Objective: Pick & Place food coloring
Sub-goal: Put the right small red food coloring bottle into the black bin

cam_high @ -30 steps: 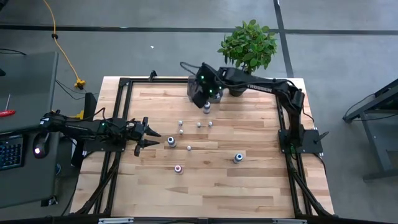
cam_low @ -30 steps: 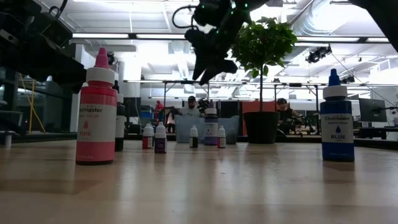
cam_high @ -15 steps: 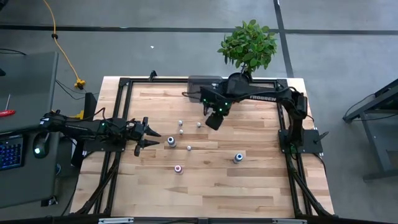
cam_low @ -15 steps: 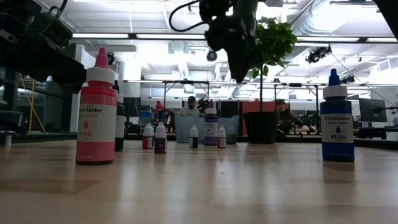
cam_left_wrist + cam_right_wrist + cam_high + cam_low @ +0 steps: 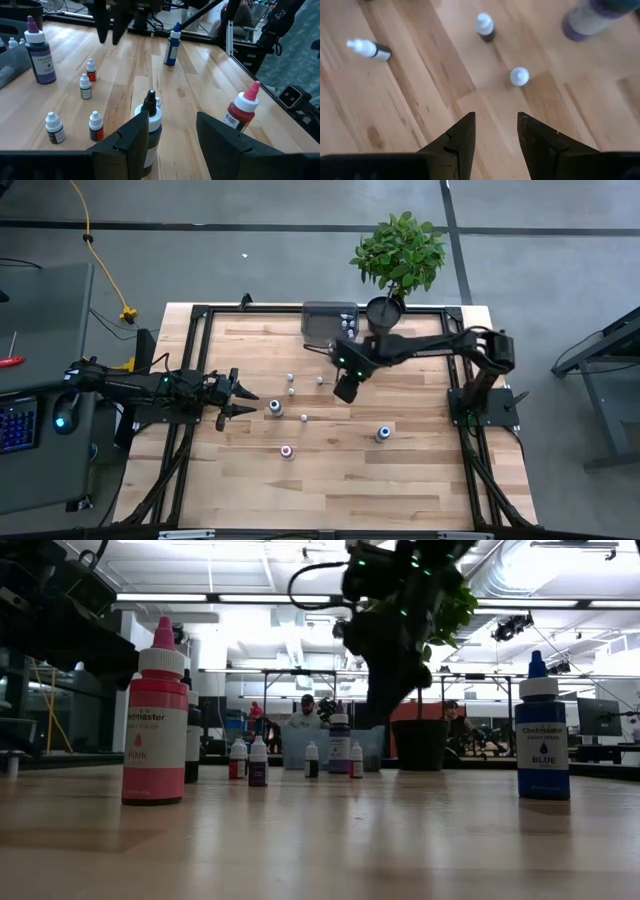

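Right gripper (image 5: pixel 345 389) hovers over the wood table (image 5: pixel 400 480), fingers spread and empty, just near-side of the grey tray (image 5: pixel 322 315). Small food coloring bottles (image 5: pixel 519 76) stand scattered just beyond its fingertips; larger ones stand further from the tray toward the table's middle. Risk: bottles sit close together, so a descending finger could knock a neighbour over or roll it away. Left gripper (image 5: pixel 240 401) waits well off from the tray, spread, black-capped bottle (image 5: pixel 150 125) just beyond its fingertips, no visible pinch
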